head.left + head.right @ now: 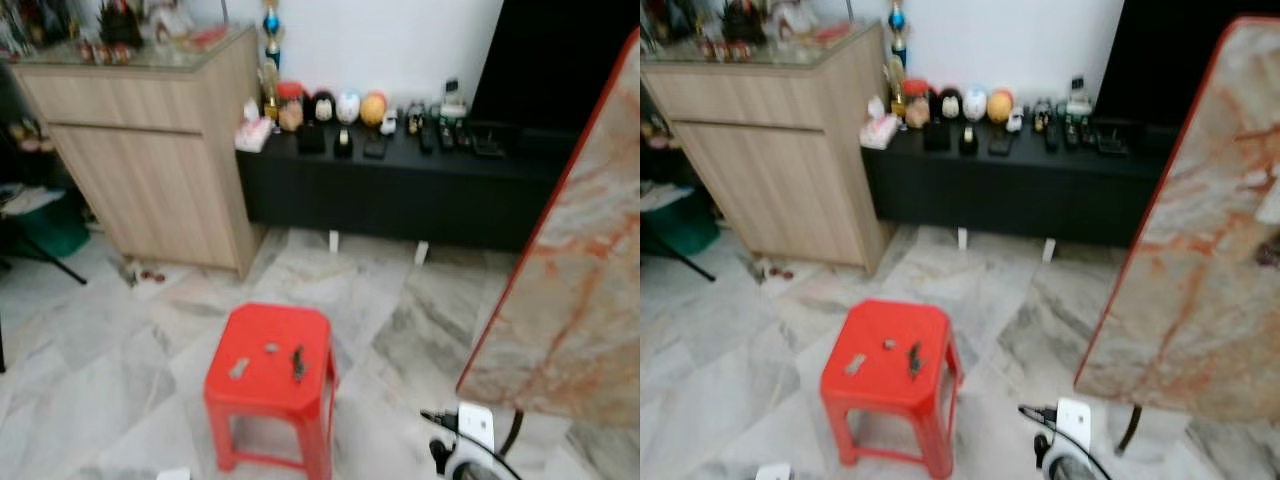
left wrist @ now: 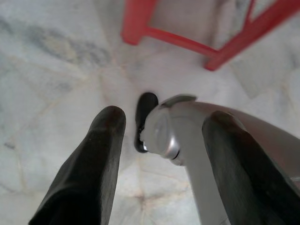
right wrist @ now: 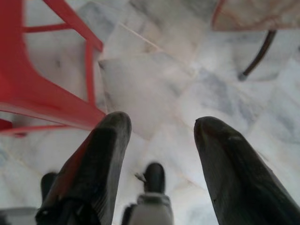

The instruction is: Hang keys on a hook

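Observation:
A red plastic stool [image 1: 272, 375] stands on the marble floor in front of me. On its seat lie a dark bunch of keys [image 1: 297, 363], a small grey piece [image 1: 239, 369] and a tiny silver bit [image 1: 271, 348]. My left gripper [image 2: 164, 154] hangs open above the floor, with the stool's legs [image 2: 187, 44] beyond it and my own leg between the fingers' line of sight. My right gripper [image 3: 161, 154] hangs open too, beside the stool [image 3: 42, 79]. No hook can be made out.
A wooden cabinet [image 1: 150, 150] stands at the back left. A long black low console [image 1: 400, 180] with small ornaments runs along the wall. A marble table top with a red edge [image 1: 570, 270] juts in at the right. A white part of my right arm shows above the floor.

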### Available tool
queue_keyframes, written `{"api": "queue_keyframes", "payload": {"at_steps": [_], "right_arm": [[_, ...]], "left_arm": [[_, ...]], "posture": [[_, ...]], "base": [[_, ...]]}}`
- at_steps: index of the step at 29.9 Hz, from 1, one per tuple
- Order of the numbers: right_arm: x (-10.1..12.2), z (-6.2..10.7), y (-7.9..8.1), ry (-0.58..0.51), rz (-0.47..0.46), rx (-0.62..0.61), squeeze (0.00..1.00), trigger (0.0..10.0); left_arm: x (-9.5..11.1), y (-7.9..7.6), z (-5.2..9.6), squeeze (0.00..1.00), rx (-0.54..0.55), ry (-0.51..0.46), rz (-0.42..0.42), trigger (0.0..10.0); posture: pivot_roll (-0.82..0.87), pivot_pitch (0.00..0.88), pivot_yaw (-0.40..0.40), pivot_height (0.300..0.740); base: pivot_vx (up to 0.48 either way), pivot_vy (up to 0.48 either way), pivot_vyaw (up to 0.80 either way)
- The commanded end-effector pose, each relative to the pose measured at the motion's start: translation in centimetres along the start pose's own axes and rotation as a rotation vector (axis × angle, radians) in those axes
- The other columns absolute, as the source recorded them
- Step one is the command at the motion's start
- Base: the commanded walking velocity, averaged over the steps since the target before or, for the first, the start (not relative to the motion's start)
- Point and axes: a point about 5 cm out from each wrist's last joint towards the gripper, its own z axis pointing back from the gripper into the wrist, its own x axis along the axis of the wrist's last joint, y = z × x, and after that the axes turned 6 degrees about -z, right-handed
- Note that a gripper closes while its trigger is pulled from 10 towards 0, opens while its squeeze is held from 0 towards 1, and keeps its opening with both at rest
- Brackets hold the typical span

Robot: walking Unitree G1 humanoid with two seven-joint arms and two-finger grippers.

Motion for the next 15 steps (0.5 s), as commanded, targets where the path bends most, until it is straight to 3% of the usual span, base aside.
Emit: {"api": "queue_keyframes", "payload": {"at_steps": [1, 15], "right_arm": [[0.4, 0.0, 0.5, -0.019, -0.025, 0.004, 0.00, 10.0], [0.7, -0.1, 0.6, -0.029, -0.014, 0.007, 0.00, 10.0]], "left_arm": [[0.0, -0.2, -0.1, 0.00, 0.005, 0.004, 0.002, 10.0], [1.2, -1.0, -0.4, 0.00, -0.007, -0.037, 0.011, 10.0]], "posture": [[0.09, 0.000, -0.063, 0.740], [0.09, 0.000, -0.065, 0.740]], "base": [[0.000, 0.454, 0.00], [0.000, 0.423, 0.00]]}}
